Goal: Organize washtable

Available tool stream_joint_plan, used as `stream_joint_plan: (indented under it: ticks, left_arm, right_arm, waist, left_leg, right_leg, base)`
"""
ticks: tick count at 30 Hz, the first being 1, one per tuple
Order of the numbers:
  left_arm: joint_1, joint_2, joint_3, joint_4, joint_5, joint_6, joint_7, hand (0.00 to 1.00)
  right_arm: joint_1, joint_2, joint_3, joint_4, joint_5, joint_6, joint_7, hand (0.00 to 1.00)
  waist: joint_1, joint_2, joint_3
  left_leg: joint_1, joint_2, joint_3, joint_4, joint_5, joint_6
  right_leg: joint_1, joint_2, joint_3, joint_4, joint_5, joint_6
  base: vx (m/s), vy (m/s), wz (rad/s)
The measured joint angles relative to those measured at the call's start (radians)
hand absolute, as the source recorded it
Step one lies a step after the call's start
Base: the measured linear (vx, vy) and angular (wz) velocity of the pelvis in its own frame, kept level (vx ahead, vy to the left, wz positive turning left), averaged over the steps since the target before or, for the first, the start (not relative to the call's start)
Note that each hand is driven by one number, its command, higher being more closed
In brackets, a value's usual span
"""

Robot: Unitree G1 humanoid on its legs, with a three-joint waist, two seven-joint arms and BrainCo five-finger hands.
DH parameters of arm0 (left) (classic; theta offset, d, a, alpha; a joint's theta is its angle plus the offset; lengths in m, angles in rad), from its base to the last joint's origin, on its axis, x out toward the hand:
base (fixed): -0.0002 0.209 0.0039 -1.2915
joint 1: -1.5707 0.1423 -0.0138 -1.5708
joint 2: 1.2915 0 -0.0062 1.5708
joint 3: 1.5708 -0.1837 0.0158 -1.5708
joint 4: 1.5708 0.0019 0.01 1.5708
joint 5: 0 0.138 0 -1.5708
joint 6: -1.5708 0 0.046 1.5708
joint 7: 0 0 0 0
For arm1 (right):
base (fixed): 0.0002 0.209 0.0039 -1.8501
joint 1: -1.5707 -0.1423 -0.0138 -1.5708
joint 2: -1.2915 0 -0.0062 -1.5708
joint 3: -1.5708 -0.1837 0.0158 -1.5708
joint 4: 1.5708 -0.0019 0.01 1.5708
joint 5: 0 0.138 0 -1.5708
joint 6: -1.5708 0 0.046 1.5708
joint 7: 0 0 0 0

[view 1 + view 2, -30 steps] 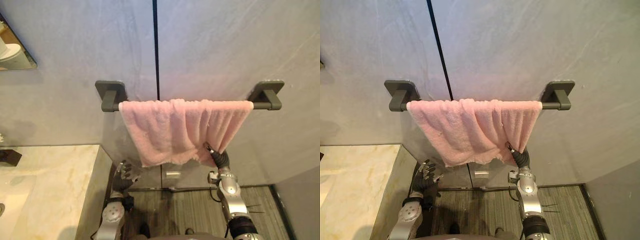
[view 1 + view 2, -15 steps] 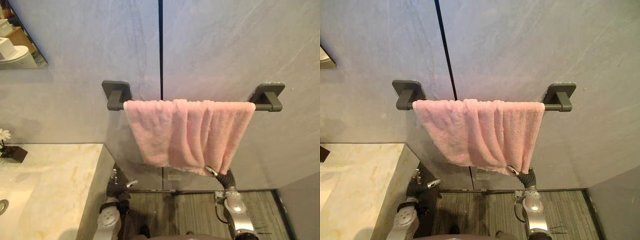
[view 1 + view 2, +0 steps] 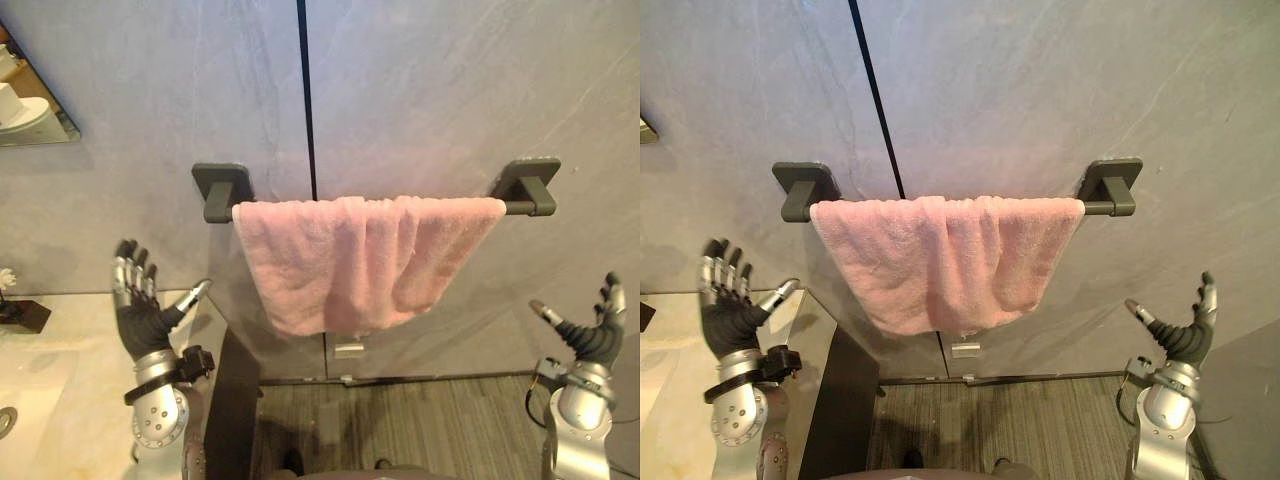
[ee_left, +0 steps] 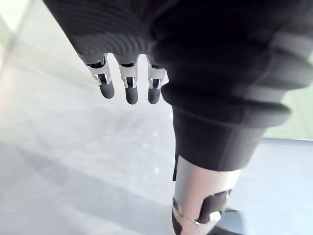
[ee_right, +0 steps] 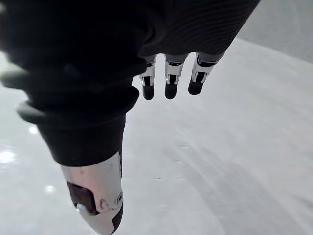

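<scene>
A pink towel (image 3: 360,258) hangs draped over a dark grey wall rail (image 3: 222,193), bunched in folds with its lower edge uneven. My left hand (image 3: 140,312) is raised at the left, above the marble washtable (image 3: 60,380), fingers straight and spread, holding nothing. My right hand (image 3: 592,335) is raised at the far right, well clear of the towel, fingers straight and thumb out, also empty. In the wrist views the left hand's fingers (image 4: 128,85) and the right hand's fingers (image 5: 168,81) point at the bare grey wall.
The grey wall has a dark vertical seam (image 3: 305,100) above the rail. A mirror corner (image 3: 30,100) shows at the upper left. A small dark block with a white flower (image 3: 15,308) stands on the washtable. Striped floor (image 3: 400,430) lies below the towel.
The right hand has left the towel's lower right corner and swung out to the right. The left hand has risen from low by the counter. Both now stand open and raised.
</scene>
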Motion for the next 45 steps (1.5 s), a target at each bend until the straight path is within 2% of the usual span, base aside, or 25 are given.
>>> stream_joint_plan:
  ticks: [1,5,8,10,13,15,16,18,20,22,23,27,32,35,36,37,39,42,45]
  left_arm:
    - [0.0,0.005,0.0,-0.027,0.001,-0.006,0.001,0.0]
    - [-0.001,0.067,0.003,-0.151,0.02,-0.036,0.022,0.0]
    - [-0.017,0.14,0.0,-0.241,0.007,-0.076,0.021,0.0]
    - [-0.051,0.217,-0.058,-0.287,-0.022,-0.103,0.011,0.0]
    - [-0.09,0.298,-0.159,-0.295,-0.07,-0.132,-0.032,0.0]
    - [-0.116,0.395,-0.282,-0.284,-0.16,-0.136,-0.103,0.0]
    - [-0.123,0.416,-0.309,-0.277,-0.181,-0.135,-0.123,0.0]
    - [-0.152,0.488,-0.411,-0.215,-0.259,-0.131,-0.213,0.0]
    - [-0.18,0.537,-0.486,-0.131,-0.299,-0.118,-0.256,0.0]
    - [-0.194,0.58,-0.551,-0.065,-0.312,-0.095,-0.294,0.0]
    - [-0.206,0.603,-0.592,-0.024,-0.319,-0.075,-0.321,0.0]
    - [-0.213,0.625,-0.635,0.078,-0.318,-0.038,-0.355,0.0]
    - [-0.224,0.605,-0.69,0.174,-0.298,-0.002,-0.37,0.0]
    - [-0.224,0.537,-0.691,0.258,-0.244,0.031,-0.378,0.0]
    - [-0.224,0.495,-0.683,0.296,-0.214,0.04,-0.375,0.0]
    - [-0.224,0.475,-0.677,0.312,-0.196,0.043,-0.375,0.0]
    - [-0.223,0.366,-0.627,0.369,-0.108,0.044,-0.353,0.0]
    - [-0.223,0.27,-0.525,0.409,0.017,0.041,-0.292,0.0]
    - [-0.221,0.229,-0.458,0.422,0.119,0.041,-0.237,0.0]
  right_arm:
    - [-0.001,-0.005,0.0,-0.037,0.001,-0.006,0.0,0.0]
    - [-0.044,-0.067,0.0,-0.244,0.055,-0.074,0.0,0.0]
    - [-0.106,-0.148,0.015,-0.387,0.142,-0.167,0.022,0.0]
    - [-0.168,-0.241,0.117,-0.407,0.202,-0.227,0.054,0.0]
    - [-0.233,-0.332,0.273,-0.422,0.273,-0.256,0.115,0.0]
    - [-0.311,-0.421,0.454,-0.425,0.368,-0.284,0.189,0.0]
    - [-0.323,-0.438,0.49,-0.425,0.394,-0.286,0.208,0.0]
    - [-0.361,-0.499,0.632,-0.422,0.514,-0.286,0.294,0.0]
    - [-0.366,-0.547,0.73,-0.413,0.568,-0.278,0.337,0.0]
    - [-0.366,-0.598,0.833,-0.39,0.597,-0.263,0.376,0.0]
    - [-0.367,-0.639,0.902,-0.368,0.603,-0.241,0.403,0.0]
    - [-0.382,-0.693,1.003,-0.27,0.603,-0.202,0.441,0.0]
    - [-0.397,-0.675,1.073,-0.142,0.497,-0.165,0.461,0.0]
    - [-0.365,-0.584,1.062,-0.047,0.386,-0.152,0.456,0.0]
    - [-0.337,-0.522,1.036,-0.01,0.323,-0.15,0.45,0.0]
    - [-0.324,-0.494,1.021,0.005,0.296,-0.15,0.445,0.0]
    - [-0.273,-0.376,0.942,0.084,0.168,-0.128,0.398,0.0]
    - [-0.219,-0.284,0.823,0.167,0.053,-0.09,0.336,0.0]
    - [-0.174,-0.244,0.733,0.171,-0.006,-0.074,0.296,0.0]
  waist:
    - [0.0,0.0,0.0]
    - [0.0,0.0,0.0]
    - [0.002,-0.001,-0.007]
    - [0.003,-0.003,-0.035]
    - [0.007,-0.001,-0.053]
    - [0.007,0.003,-0.056]
    - [0.008,0.003,-0.056]
    - [0.011,0.005,-0.057]
    - [0.012,0.005,-0.058]
    - [0.011,0.004,-0.06]
    - [0.011,0.003,-0.062]
    - [0.01,0.003,-0.063]
    - [0.013,0.007,-0.066]
    - [0.012,0.011,-0.066]
    - [0.012,0.012,-0.065]
    - [0.013,0.013,-0.065]
    - [0.013,0.016,-0.063]
    - [0.013,0.018,-0.061]
    - [0.011,0.022,-0.061]
  left_leg:
    - [0.001,0.0,0.0,0.0,0.0,0.0]
    - [0.005,0.0,0.001,0.0,0.0,0.001]
    - [0.008,-0.001,0.002,0.0,0.0,0.001]
    - [0.01,-0.001,0.002,0.0,0.0,0.001]
    - [0.014,-0.001,0.002,0.0,0.0,0.001]
    - [0.023,-0.002,0.004,-0.001,0.0,0.001]
    - [0.024,-0.002,0.004,-0.001,0.0,0.001]
    - [0.026,-0.004,0.003,-0.006,0.001,0.001]
    - [0.027,-0.004,0.003,-0.006,0.003,0.001]
    - [0.027,-0.005,0.004,-0.006,0.006,0.003]
    - [0.027,-0.005,0.005,-0.006,0.008,0.005]
    - [0.027,-0.004,0.015,-0.006,0.012,0.004]
    - [0.022,-0.003,0.022,-0.003,0.013,0.004]
    - [0.022,-0.003,0.023,-0.005,0.013,0.004]
    - [0.022,-0.003,0.023,-0.006,0.013,0.004]
    - [0.022,-0.003,0.023,-0.006,0.013,0.004]
    - [0.022,-0.005,0.022,-0.006,0.014,0.005]
    - [0.018,-0.005,0.02,-0.007,0.015,0.006]
    - [0.003,-0.005,0.018,-0.007,0.019,0.007]
  right_leg:
    - [0.0,0.0,0.0,0.001,0.0,0.0]
    - [0.002,0.0,0.002,0.003,0.0,0.0]
    - [0.004,0.001,0.002,0.007,0.0,0.0]
    - [0.006,0.002,0.002,0.008,0.0,0.0]
    - [0.006,0.002,0.003,0.014,0.0,0.0]
    - [0.01,0.001,0.006,0.021,-0.001,0.002]
    - [0.01,0.001,0.006,0.022,-0.002,0.002]
    - [0.004,0.001,0.006,0.032,-0.004,0.003]
    - [0.003,0.001,0.006,0.035,-0.004,0.003]
    - [0.001,0.001,0.007,0.035,-0.004,0.003]
    - [0.001,0.001,0.007,0.035,-0.004,0.003]
    - [0.0,0.002,0.02,0.036,-0.002,0.001]
    - [-0.013,0.003,0.026,0.038,-0.001,0.0]
    - [-0.015,0.003,0.027,0.041,-0.001,0.0]
    - [-0.016,0.003,0.027,0.041,-0.001,0.0]
    - [-0.016,0.003,0.027,0.042,-0.001,0.0]
    - [-0.017,0.001,0.027,0.043,-0.002,0.0]
    - [-0.02,0.001,0.027,0.043,-0.002,-0.001]
    - [-0.035,0.001,0.026,0.042,-0.002,-0.001]
  base:
    - [-0.04,-0.007,-0.01]
    - [-0.02,-0.005,-0.01]
    - [0.0,0.0,0.0]
    - [0.0,0.0,0.0]
    - [-0.04,-0.01,-0.01]
    - [-0.07,-0.008,-0.02]
    - [-0.11,-0.009,0.02]
    - [-0.1,-0.008,0.03]
    - [-0.06,-0.006,0.0]
    - [-0.04,-0.007,-0.02]
    - [-0.03,-0.009,-0.03]
    - [-0.01,-0.007,-0.08]
    - [0.0,-0.008,-0.04]
    - [0.0,0.0,0.0]
    - [0.0,0.0,0.0]
    - [0.0,0.0,0.0]
    - [-0.02,-0.004,0.0]
    - [-0.01,-0.002,0.0]
    - [0.0,0.0,0.0]
